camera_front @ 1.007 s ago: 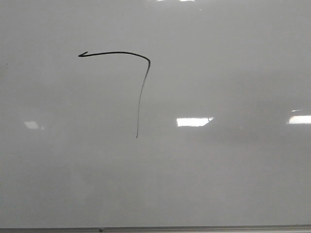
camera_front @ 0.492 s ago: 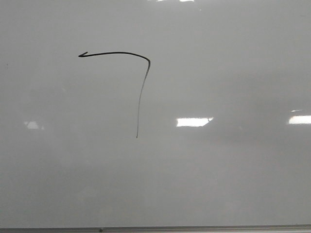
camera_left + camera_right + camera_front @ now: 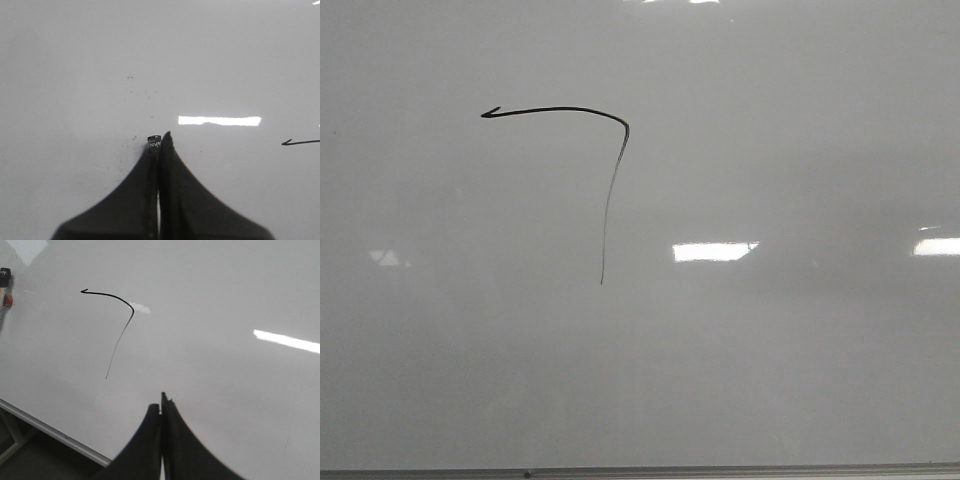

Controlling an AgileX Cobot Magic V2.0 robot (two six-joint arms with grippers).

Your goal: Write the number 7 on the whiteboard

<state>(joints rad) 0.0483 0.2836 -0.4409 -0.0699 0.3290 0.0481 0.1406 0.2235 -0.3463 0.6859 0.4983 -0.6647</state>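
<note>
Whiteboard point(image 3: 790, 130) fills front view; thin dark edge strip point(image 3: 720, 470) along its 6 o'clock border. Bright rectangular light reflections point(image 3: 713, 251) at about 3 o'clock of the board's centre, another at the far 3 o'clock margin, a fainter one toward 9 o'clock. Nothing lying across the drawn mark in front view; neither arm visible there.

Number 7 point(image 3: 610, 190) sits up toward 10 o'clock of the board's centre. Top stroke slightly arched, running 9-to-3 o'clock, small hooked tip at its 9 o'clock end. Long axis: near-vertical stroke dropping from the 3 o'clock corner toward 6 o'clock, leaning slightly toward 7 o'clock and thinning to a faint point.

Left wrist view: left gripper point(image 3: 160, 142) with jaws pressed together on a small dark cylindrical item point(image 3: 154, 143) with white lettering, only its end showing. Hooked tip of the 7 visible at frame margin, well apart from the gripper.

Right wrist view: right gripper point(image 3: 161, 407) with jaws together, nothing seen between them, hovering over bare board well apart from the 7. Dark object with orange spot point(image 3: 5, 287) at frame margin, too cropped to identify.
</note>
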